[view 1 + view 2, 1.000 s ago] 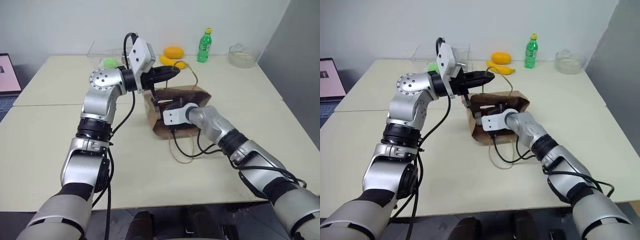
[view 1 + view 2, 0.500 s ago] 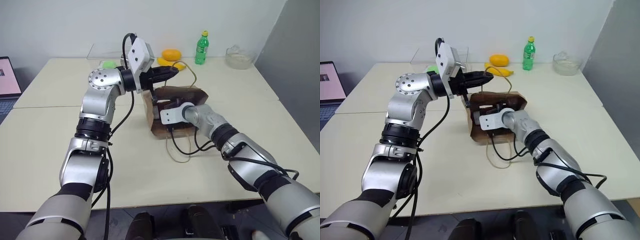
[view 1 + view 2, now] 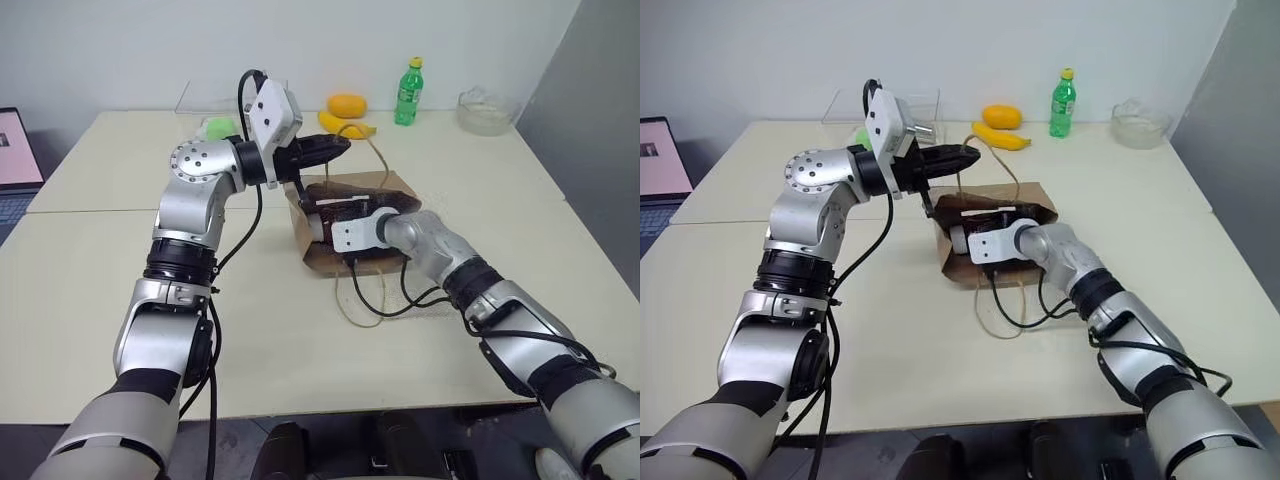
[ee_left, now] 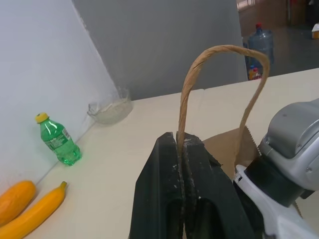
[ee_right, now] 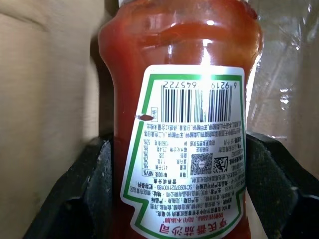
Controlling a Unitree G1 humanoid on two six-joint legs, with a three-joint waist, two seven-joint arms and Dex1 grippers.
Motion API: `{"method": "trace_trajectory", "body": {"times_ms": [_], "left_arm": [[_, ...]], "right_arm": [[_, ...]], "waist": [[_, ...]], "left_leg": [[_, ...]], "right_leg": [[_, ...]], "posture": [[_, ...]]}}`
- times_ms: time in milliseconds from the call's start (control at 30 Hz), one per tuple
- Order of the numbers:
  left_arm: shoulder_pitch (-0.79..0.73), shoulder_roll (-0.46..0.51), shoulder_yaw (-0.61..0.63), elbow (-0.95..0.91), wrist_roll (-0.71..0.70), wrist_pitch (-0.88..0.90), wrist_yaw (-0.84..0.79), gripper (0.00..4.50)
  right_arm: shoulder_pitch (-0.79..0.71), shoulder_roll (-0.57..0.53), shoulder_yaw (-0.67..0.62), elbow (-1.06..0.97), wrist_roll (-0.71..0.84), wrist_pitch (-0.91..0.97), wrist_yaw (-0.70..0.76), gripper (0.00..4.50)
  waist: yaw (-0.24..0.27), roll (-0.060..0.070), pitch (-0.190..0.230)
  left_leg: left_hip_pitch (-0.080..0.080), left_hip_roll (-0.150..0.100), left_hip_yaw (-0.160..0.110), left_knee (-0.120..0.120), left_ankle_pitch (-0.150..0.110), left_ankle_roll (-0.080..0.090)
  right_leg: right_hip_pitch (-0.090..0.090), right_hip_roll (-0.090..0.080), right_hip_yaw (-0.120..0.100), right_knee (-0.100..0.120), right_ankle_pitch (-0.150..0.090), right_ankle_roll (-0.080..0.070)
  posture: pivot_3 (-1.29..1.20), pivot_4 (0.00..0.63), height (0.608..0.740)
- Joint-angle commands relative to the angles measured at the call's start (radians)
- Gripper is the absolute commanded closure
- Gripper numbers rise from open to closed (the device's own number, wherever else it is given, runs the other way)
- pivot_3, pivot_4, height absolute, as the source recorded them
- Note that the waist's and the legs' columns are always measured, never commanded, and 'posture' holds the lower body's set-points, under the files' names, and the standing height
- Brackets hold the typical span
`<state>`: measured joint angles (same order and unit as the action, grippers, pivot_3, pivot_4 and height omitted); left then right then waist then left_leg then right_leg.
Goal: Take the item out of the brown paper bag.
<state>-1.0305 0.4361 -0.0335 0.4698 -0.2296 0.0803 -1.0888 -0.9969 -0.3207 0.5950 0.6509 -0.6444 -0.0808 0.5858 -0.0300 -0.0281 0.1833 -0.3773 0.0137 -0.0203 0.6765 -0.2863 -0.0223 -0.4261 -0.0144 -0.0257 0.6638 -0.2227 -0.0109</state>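
Observation:
The brown paper bag stands in the middle of the table, its mouth facing up. My left gripper is shut on one tan loop handle and holds it up above the bag. My right gripper reaches into the bag's mouth. Its two black fingers press against both sides of the item, a red sauce bottle with a white barcode label. The bottle's dark red body shows at the bag's opening.
Along the table's far edge stand a green bottle with a yellow cap, an orange fruit, a banana, a glass bowl and a clear box. The second handle and a black cable lie in front of the bag.
The right gripper's fingers have closed onto the red bottle inside the bag. The left gripper keeps its hold on the handle in the same place.

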Motion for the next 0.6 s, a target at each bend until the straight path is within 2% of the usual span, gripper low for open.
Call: {"method": "trace_trajectory", "body": {"times_ms": [33,333,600], "left_arm": [[-0.011,0.009,0.018,-0.034,-0.011,-0.010,0.009,4.50],[-0.014,0.004,0.012,-0.024,-0.008,-0.011,0.012,4.50],[-0.016,-0.002,0.009,-0.016,-0.003,-0.011,0.022,4.50]], "right_arm": [[0.032,-0.043,-0.050,-0.197,0.034,0.025,0.079,1.22],[0.115,-0.097,-0.139,-0.480,0.170,0.094,0.246,1.22],[0.179,-0.159,-0.269,-0.669,0.475,0.120,0.446,1.22]], "waist": [[0.001,0.000,0.000],[0.001,0.000,0.000],[0.002,0.000,0.000]], "left_leg": [[-0.002,0.000,-0.001,0.000,0.000,0.000],[-0.005,-0.001,-0.002,0.000,0.000,0.000],[-0.005,-0.002,-0.003,0.000,0.000,0.000]], "right_leg": [[-0.002,0.000,0.000,0.000,0.000,0.000],[-0.005,-0.001,-0.001,0.000,0.000,0.001],[-0.005,-0.001,-0.003,0.000,0.000,0.001]], "posture": [[0.00,0.150,0.740],[0.00,0.150,0.740],[0.00,0.150,0.740]]}}
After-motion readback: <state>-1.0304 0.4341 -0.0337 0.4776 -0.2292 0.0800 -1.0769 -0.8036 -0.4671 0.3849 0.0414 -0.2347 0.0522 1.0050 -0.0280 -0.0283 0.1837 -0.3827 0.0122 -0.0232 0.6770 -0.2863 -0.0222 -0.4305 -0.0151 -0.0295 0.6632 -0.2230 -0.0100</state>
